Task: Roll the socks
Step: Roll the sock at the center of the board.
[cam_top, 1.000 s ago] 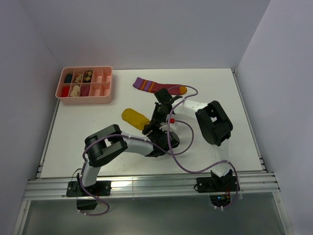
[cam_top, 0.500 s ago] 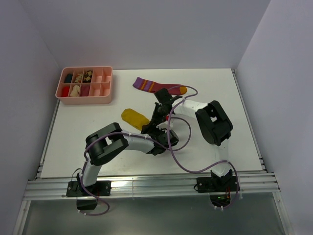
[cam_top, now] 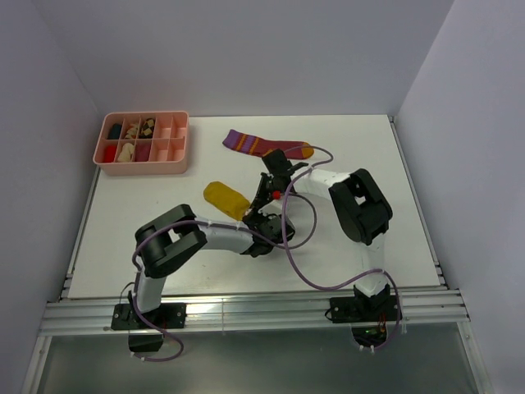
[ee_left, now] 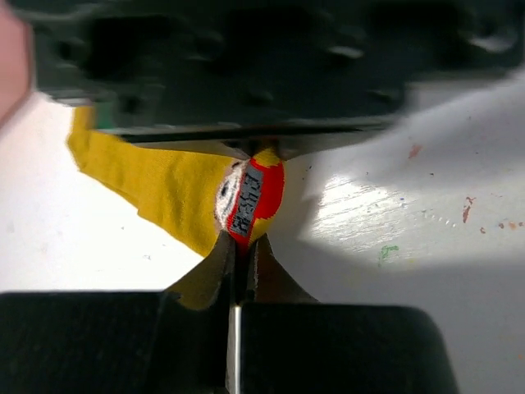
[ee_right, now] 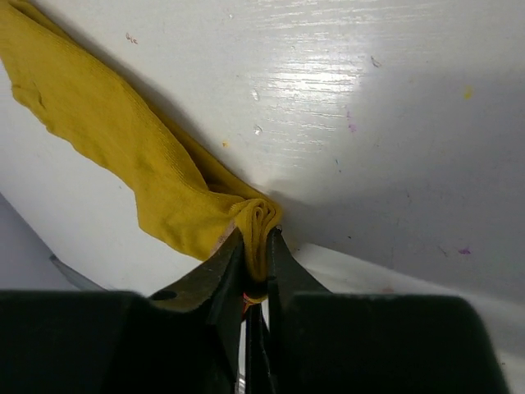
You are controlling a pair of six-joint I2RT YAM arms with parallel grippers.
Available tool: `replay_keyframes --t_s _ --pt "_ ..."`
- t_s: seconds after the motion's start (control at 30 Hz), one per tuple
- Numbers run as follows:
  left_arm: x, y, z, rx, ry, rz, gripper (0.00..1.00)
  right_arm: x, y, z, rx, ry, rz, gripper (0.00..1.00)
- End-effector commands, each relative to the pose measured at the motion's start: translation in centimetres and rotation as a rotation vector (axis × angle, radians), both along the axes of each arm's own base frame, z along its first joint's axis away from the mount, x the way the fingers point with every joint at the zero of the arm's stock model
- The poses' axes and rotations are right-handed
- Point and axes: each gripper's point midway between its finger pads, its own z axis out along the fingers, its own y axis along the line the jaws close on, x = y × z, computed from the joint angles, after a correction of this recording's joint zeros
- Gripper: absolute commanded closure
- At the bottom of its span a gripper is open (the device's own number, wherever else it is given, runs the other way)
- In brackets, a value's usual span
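- From above, you lose one end of the mustard-yellow sock (cam_top: 225, 197) beneath the crowded left gripper (cam_top: 254, 218) and right gripper (cam_top: 267, 195).
- You cannot name the pink tray's (cam_top: 144, 169) small contents.
- In the left wrist view, a blurred dark body (ee_left: 246, 57) blocks your upper frame, and the sock's picture (ee_left: 250, 201) is bunched and unreadable.
- In the right wrist view, the sock runs off the top-left corner.

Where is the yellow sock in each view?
Top external: yellow sock just left of centre.
Left wrist: left of centre, its pictured end pinched at mid-frame.
Right wrist: from upper left down to bottom centre, end pinched.
Shared landmark: the white table under it.
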Motion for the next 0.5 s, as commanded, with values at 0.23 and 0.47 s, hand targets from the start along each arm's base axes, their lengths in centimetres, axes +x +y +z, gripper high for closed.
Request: replay_keyframes --t_s 0.23,0.47 --pt "-2.8 -1.1 0.6 -0.542 0.418 -0.066 0.99 3.5 -2.7 5.5 0.14 -0.223 -0.144 0.48" --pt "-1.7 -0.4 1.2 -0.881 0.638 -0.069 0.99 3.3 -4.1 7.0 0.164 -0.302 -0.195 0.34"
